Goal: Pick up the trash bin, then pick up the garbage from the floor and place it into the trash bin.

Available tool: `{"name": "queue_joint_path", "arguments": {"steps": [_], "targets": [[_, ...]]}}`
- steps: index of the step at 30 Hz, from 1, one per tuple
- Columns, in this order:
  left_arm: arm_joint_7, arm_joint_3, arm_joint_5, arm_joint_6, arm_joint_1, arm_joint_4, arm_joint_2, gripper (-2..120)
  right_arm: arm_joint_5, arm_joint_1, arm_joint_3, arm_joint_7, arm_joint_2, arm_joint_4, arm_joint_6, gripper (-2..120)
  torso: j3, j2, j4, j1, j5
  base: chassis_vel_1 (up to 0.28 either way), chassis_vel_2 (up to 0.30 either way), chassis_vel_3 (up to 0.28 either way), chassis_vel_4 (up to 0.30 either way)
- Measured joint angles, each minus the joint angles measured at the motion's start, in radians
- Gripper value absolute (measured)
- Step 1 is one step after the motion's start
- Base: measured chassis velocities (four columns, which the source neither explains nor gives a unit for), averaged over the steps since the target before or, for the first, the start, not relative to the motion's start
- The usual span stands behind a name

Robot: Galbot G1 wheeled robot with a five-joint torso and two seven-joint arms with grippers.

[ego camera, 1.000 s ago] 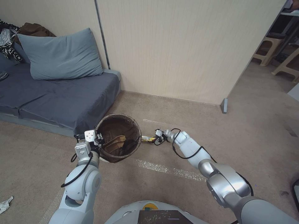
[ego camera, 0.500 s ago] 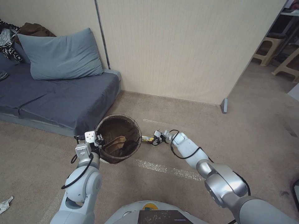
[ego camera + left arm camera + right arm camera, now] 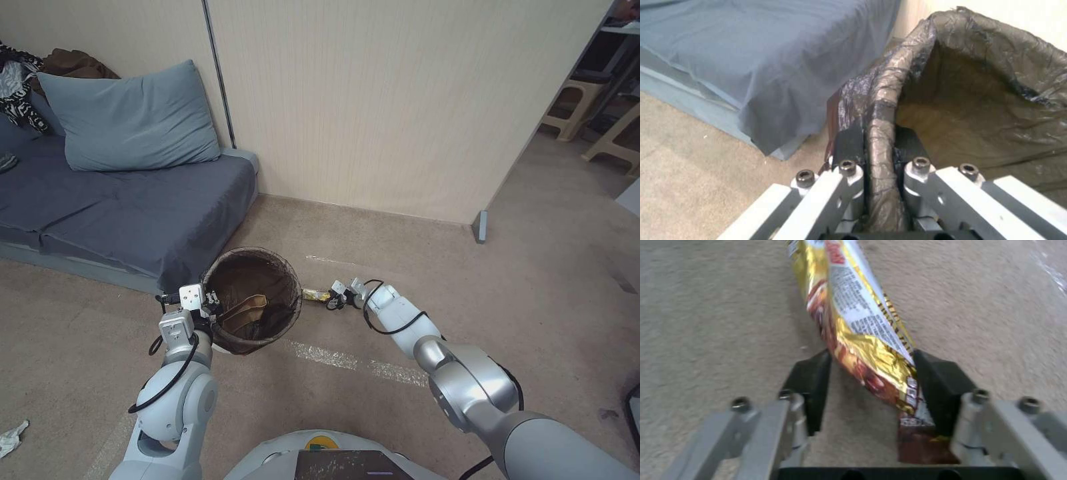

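Beige carpet (image 3: 547, 280) is spread all around here, with a strip of pale tape (image 3: 347, 360) stuck down close in front of the robot, a blue-grey sofa (image 3: 120, 200) off to the left and a panelled wall (image 3: 373, 113) at the back.

Nearest in, the trash bin (image 3: 253, 300) is gripped at its left rim by the left gripper (image 3: 873, 143). In the left wrist view the two dark pads are clamped on the rim, one inside and one outside, with the brown liner (image 3: 991, 110) pinched between them. Some brown paper (image 3: 248, 308) can be seen lying inside. The bin is probably light thin plastic, so a rim pinch should be enough, though the liner looks slick and some slipping or tilting could be expected if it's swung around.

Just beyond and to the right, a yellow-and-red snack wrapper (image 3: 853, 326) is lying on the carpet next to the bin. The right gripper (image 3: 871, 390) is set down around the wrapper's near end with the jaws still apart: one pad is touching the foil edge, a gap is left on the other side. So nothing has been grabbed yet, as far as can be judged. The wrapper looks like crinkly, near-weightless foil that will flop and slide easily, so it's best taken at the bunched end where it's thicker, not the flat middle.
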Motion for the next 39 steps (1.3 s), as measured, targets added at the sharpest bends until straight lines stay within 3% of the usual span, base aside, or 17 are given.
{"name": "queue_joint_path", "arguments": {"steps": [12, 30, 34, 37, 39], "targets": [[0.001, 0.003, 0.003, -0.001, 0.004, -0.002, 0.000, 5, 0.040, 0.010, 0.022, 0.026, -0.004, -0.015, -0.023, 0, 0.000, 0.000, 0.0000, 0.000, 0.0000, 0.000, 0.000, 0.000, 0.000], [0.002, -0.002, -0.003, -0.001, 0.003, -0.010, 0.004, 5, 0.049, -0.004, 0.016, 0.050, -0.007, 0.011, -0.002, 0, 0.000, 0.000, 0.0000, 0.000, 0.0000, 0.000, 0.000, 0.000, 0.000], [0.002, -0.007, -0.005, -0.001, -0.001, -0.002, 0.005, 5, 0.077, -0.046, 0.018, 0.076, -0.022, 0.094, 0.020, 0, 0.000, 0.000, 0.0000, 0.000, 0.0000, 0.000, 0.000, 0.000, 0.000], [0.002, -0.010, -0.010, -0.002, -0.007, 0.012, 0.008, 5, 0.132, -0.098, 0.017, 0.111, -0.042, 0.205, 0.034, 0, 0.000, 0.000, -0.0001, 0.000, -0.0001, 0.000, 0.000, 0.000, 0.000], [0.001, -0.013, -0.016, -0.002, -0.014, 0.031, 0.012, 5, 0.187, -0.156, 0.020, 0.146, -0.065, 0.342, 0.056, 0, 0.000, 0.000, 0.0000, 0.000, -0.0001, 0.000, 0.000, 0.000, 0.000]]}}
